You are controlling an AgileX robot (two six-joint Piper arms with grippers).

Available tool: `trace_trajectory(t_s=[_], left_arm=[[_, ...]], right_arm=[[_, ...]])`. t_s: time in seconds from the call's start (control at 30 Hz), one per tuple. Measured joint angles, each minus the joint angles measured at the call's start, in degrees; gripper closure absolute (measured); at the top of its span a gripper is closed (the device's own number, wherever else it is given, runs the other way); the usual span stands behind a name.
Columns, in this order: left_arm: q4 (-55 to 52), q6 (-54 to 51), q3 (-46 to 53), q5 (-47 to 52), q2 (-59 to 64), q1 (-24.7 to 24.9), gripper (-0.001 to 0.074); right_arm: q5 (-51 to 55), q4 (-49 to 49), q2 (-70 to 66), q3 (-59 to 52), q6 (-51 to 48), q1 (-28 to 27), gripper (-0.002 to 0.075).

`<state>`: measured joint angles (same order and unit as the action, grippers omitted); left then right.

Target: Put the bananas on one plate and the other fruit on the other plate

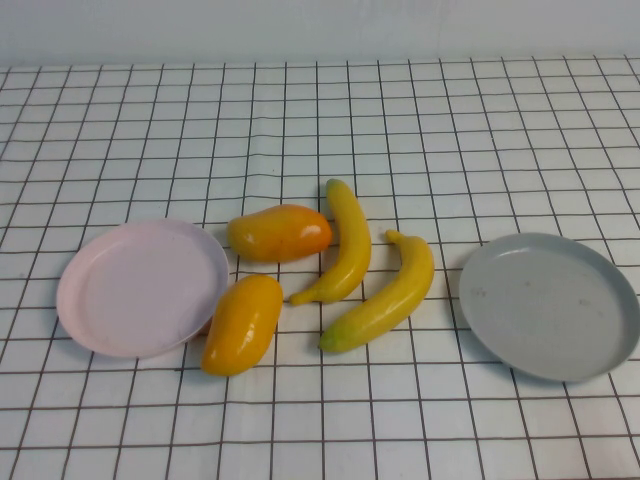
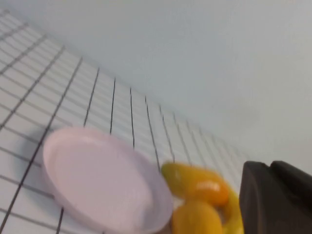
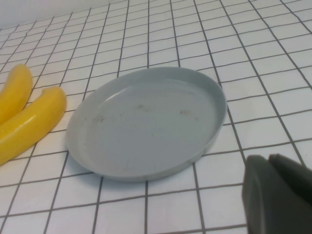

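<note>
Two yellow bananas (image 1: 345, 245) (image 1: 385, 295) lie side by side in the middle of the table. Two orange-yellow mango-like fruits (image 1: 280, 233) (image 1: 242, 323) lie left of them, next to the pale pink plate (image 1: 140, 288). The grey-blue plate (image 1: 550, 303) lies bare at the right. Neither arm shows in the high view. My left gripper (image 2: 270, 165) is shut and empty, off the table, with the pink plate (image 2: 102, 178) and the mango-like fruits (image 2: 197, 183) ahead of it. My right gripper (image 3: 268, 157) is shut and empty, just short of the grey-blue plate (image 3: 146, 122); both bananas (image 3: 29, 124) lie left of the plate.
A white cloth with a black grid (image 1: 320, 120) covers the table, with a slight crease near the middle. A pale wall (image 1: 320, 30) stands behind the far edge.
</note>
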<state>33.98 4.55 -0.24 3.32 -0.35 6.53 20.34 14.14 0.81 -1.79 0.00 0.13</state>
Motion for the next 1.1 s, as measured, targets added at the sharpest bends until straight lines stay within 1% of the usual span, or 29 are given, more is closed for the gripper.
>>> trace_trajectory(t_s=[0.07, 0.17, 0.37, 0.5, 0.63, 0.73, 0.8, 0.83, 0.9, 0.93, 1.1], left_arm=[[-3.5, -2.2, -4.2, 9.3, 3.0, 0.0, 0.0737], [-8.2, -7.1, -13.4, 22.0, 11.2, 0.0, 0.0737], [-11.2, -25.0, -32.2, 38.9, 32.0, 0.0, 0.0737], [-11.6, -33.3, -43.3, 46.8, 45.6, 0.0, 0.0737], [-11.8, -35.9, -51.0, 50.6, 57.6, 0.7, 0.0737], [-13.4, -36.1, -56.2, 51.4, 64.6, 4.4, 0.0736], [-16.0, -35.5, -59.2, 51.7, 68.7, 8.3, 0.0721], [-17.2, -34.8, -60.3, 51.7, 70.1, 10.2, 0.0706], [-19.8, -32.7, -62.6, 51.8, 73.6, 13.5, 0.0632], [-20.6, -31.9, -63.4, 51.8, 75.0, 14.6, 0.0576], [-21.8, -24.8, -66.2, 51.4, 83.9, 18.6, 0.023]], right_arm=[[0.0, 0.0, 0.0, 0.0, 0.0, 0.0, 0.0742], [0.0, 0.0, 0.0, 0.0, 0.0, 0.0, 0.0742], [0.0, 0.0, 0.0, 0.0, 0.0, 0.0, 0.0742], [0.0, 0.0, 0.0, 0.0, 0.0, 0.0, 0.0742], [0.0, 0.0, 0.0, 0.0, 0.0, 0.0, 0.0742], [0.0, 0.0, 0.0, 0.0, 0.0, 0.0, 0.0742], [0.0, 0.0, 0.0, 0.0, 0.0, 0.0, 0.0742], [0.0, 0.0, 0.0, 0.0, 0.0, 0.0, 0.0742], [0.0, 0.0, 0.0, 0.0, 0.0, 0.0, 0.0742], [0.0, 0.0, 0.0, 0.0, 0.0, 0.0, 0.0742], [0.0, 0.0, 0.0, 0.0, 0.0, 0.0, 0.0742]])
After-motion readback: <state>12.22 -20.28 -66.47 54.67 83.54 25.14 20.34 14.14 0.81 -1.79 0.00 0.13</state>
